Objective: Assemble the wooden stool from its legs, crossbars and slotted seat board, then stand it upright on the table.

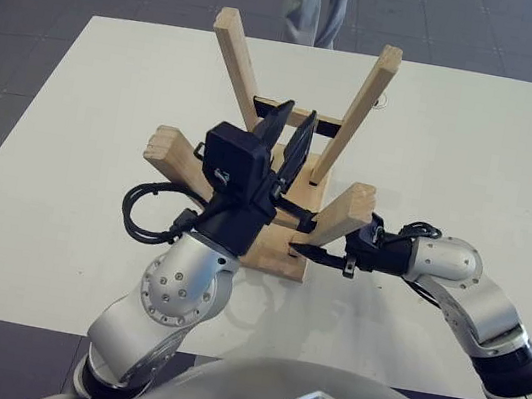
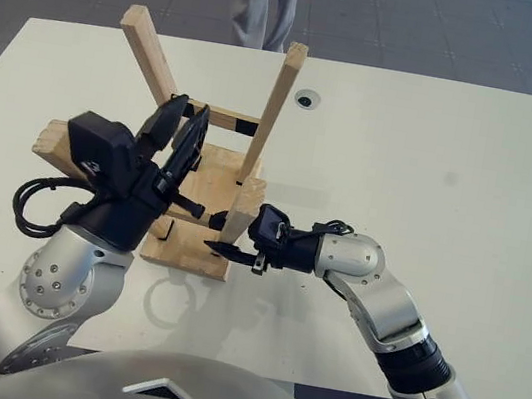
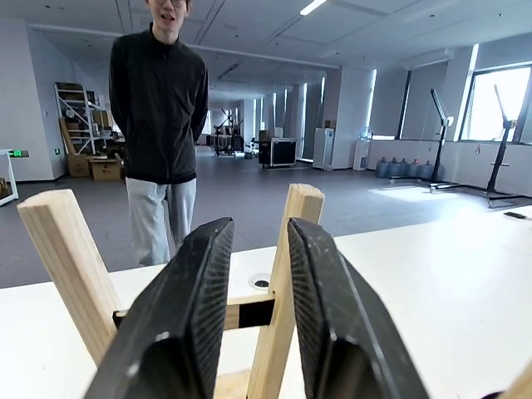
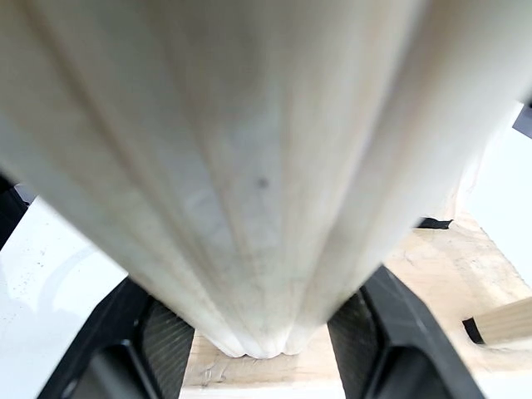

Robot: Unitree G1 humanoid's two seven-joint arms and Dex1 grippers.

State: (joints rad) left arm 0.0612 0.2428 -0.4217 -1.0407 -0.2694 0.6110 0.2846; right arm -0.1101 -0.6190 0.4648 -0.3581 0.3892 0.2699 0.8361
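Left eye view: we see the stool (image 1: pixel 356 113) upside down mid-table (image 1: pixel 473 172), its seat board (image 1: pixel 272 258) flat and its legs pointing up. Our left end effector (image 1: pixel 287 142) hangs over the board, fingers apart and empty, aimed toward 12 o'clock at the pale crossbar (image 1: pixel 327 120) with black ends.

Right eye view: our right end effector (image 2: pixel 232 251) comes in from 3 o'clock, clamped low on the near leg (image 2: pixel 243 211) at the board's 4 o'clock corner.

Left wrist view: the crossbar shows beyond the gap between the fingers (image 3: pixel 187 324).

Right wrist view: both pads (image 4: pixel 158 349) flank that leg.
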